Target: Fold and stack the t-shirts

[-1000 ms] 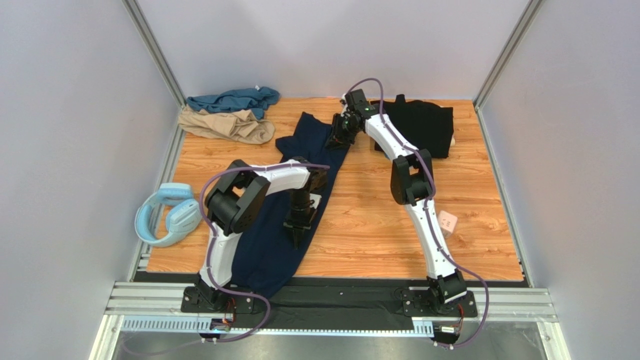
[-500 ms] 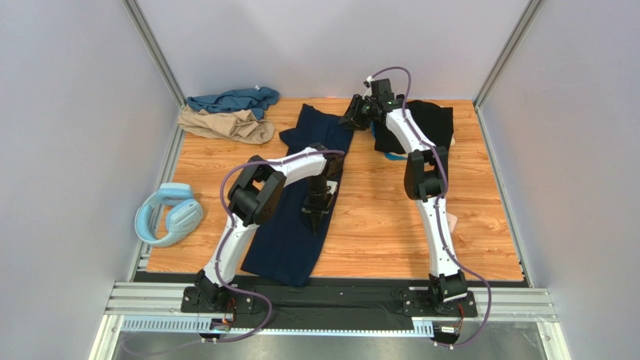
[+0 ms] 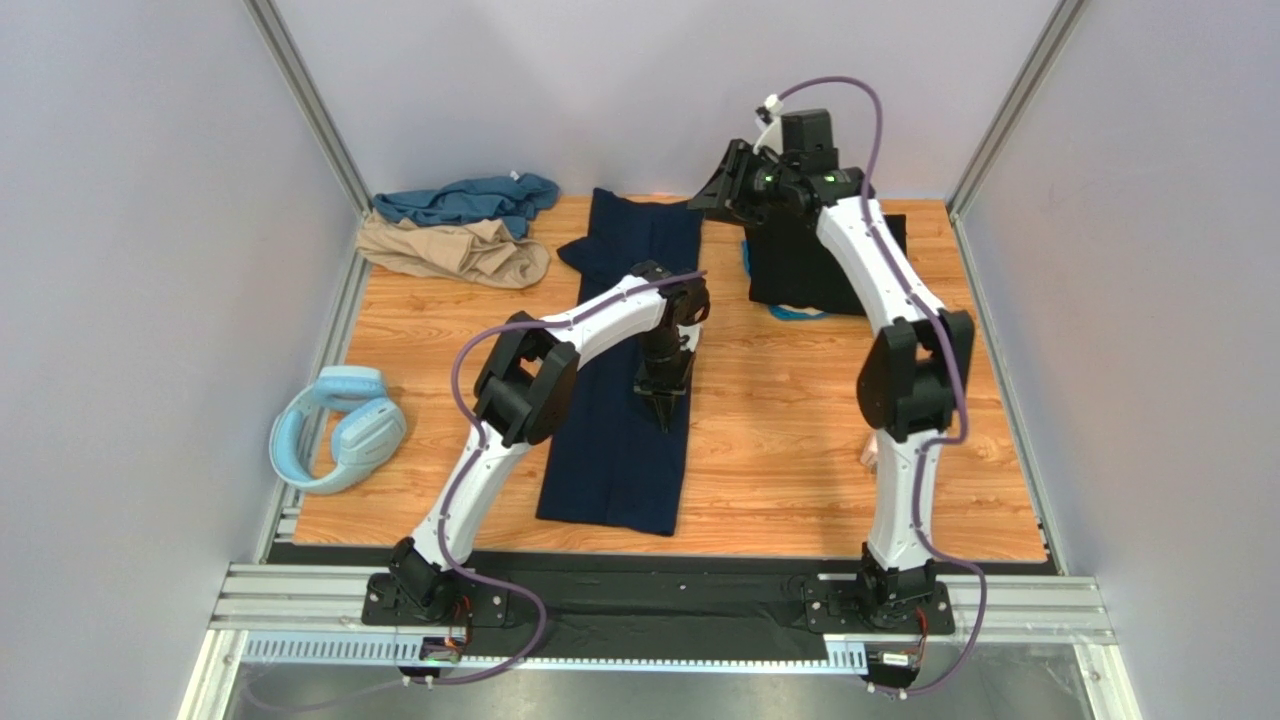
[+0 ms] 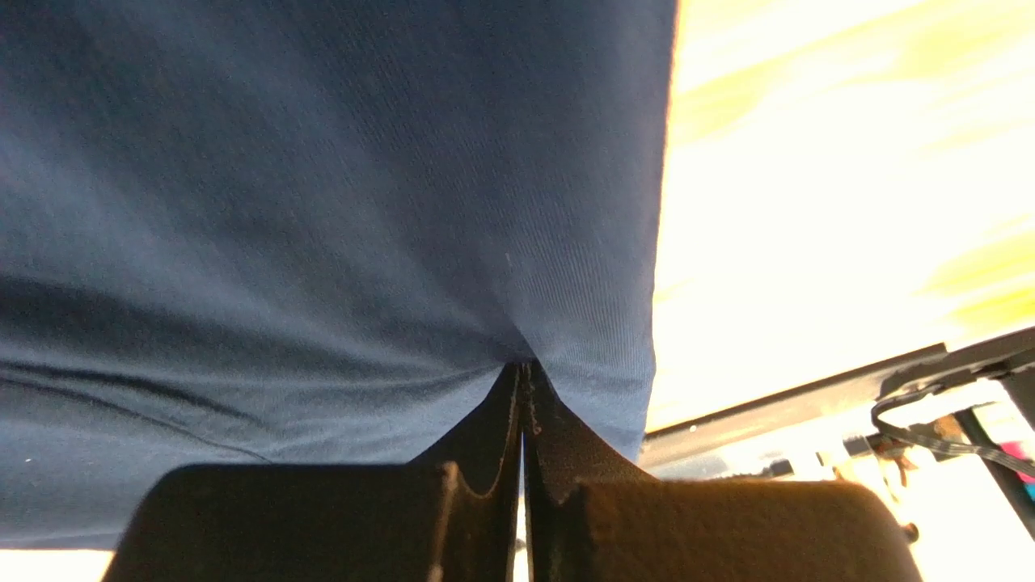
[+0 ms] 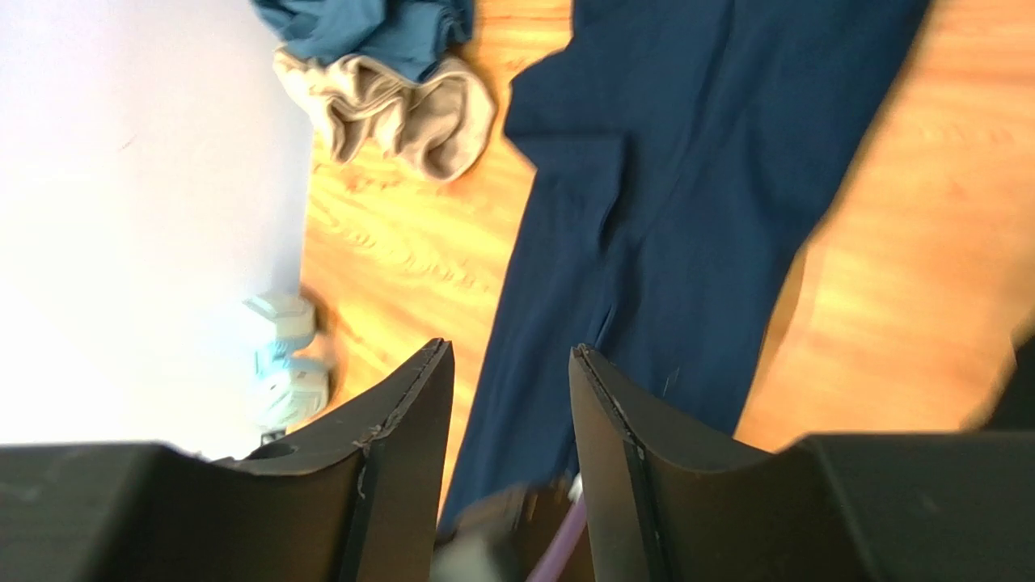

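Left hand (image 4: 525, 370): my fingers are pressed together with no gap, pinching a small pucker of the navy t-shirt (image 3: 619, 450) close to its right edge.

Right hand (image 5: 508, 354): my fingers stand apart with nothing between them. It is raised over the far end of the worktop (image 3: 781, 435), near the back wall, and its camera looks down on the navy cloth.

Navy t-shirt: it lies as one long narrow strip down the middle of the worktop, running from the far edge to the near edge. My left hand grips it about halfway along.

Black t-shirt (image 3: 827, 263): it sits in a dark heap at the far right, under my right arm and just beside the far end of the navy strip. I cannot tell whether the two touch.

Teal t-shirt (image 3: 458, 198): it is bunched in the far left corner, against the back wall.

Tan t-shirt (image 3: 451, 252): it is crumpled just nearer than the teal one and touches it.

Pale blue headphones (image 3: 323, 435): they rest at the left edge of the worktop, well apart from every shirt.
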Robot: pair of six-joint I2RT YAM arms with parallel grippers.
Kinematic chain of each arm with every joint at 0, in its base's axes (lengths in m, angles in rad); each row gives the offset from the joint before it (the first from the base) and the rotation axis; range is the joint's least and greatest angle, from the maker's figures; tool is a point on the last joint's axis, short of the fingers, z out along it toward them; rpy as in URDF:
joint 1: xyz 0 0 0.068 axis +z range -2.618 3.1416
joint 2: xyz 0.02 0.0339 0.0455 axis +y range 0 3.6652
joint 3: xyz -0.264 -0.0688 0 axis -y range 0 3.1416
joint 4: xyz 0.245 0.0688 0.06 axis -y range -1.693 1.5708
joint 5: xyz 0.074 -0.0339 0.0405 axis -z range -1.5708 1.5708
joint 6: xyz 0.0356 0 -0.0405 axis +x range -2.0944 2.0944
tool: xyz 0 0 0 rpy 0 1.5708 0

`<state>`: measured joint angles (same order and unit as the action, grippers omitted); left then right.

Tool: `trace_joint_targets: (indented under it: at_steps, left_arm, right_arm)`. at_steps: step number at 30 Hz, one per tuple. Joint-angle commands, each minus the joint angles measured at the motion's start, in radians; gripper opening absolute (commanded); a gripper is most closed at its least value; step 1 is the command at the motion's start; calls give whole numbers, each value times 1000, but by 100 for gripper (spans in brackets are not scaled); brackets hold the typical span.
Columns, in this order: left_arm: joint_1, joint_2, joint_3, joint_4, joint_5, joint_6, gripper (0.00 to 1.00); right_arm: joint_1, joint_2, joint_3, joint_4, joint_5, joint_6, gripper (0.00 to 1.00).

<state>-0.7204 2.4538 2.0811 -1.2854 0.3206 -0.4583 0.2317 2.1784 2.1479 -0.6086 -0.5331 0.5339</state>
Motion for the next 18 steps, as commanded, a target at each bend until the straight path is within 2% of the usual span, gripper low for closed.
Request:
trace_joint_targets:
  at_steps: [1, 2, 3, 5, 6, 8, 9, 10, 12, 14, 18]
  left_arm:
    - [-4, -129, -68, 139, -61, 24, 5]
    - [-2, -181, -158, 165, -92, 26, 10]
    - [-2, -290, -200, 202, -112, 26, 11]
    - [7, -399, -327, 236, -147, 23, 13]
    - [12, -502, -370, 265, -158, 18, 18]
    - [41, -597, -512, 291, -181, 1, 26]
    - [53, -678, -567, 322, -183, -2, 27]
    - [84, -717, -620, 339, -181, 6, 34]
    - [113, -821, -786, 401, -144, 30, 41]
    - [153, -875, -902, 414, -138, 68, 44]
    - [228, -969, -1030, 422, -101, 86, 44]
  right_arm:
    - [-11, -212, -169, -43, 2, -49, 47]
    - [-11, -242, -222, -62, 8, -57, 47]
    - [-12, -267, -318, -72, 5, -58, 47]
    - [-11, -333, -428, -109, -33, -66, 47]
    - [-5, -351, -535, -121, -45, -71, 47]
    - [7, -410, -630, -173, -64, -87, 47]
    - [24, -429, -723, -193, -61, -112, 47]
    - [34, -468, -765, -209, -53, -123, 47]
    - [61, -503, -857, -224, -54, -135, 47]
    - [78, -537, -959, -238, -77, -137, 48]
    - [130, -572, -1094, -203, -108, -126, 49]
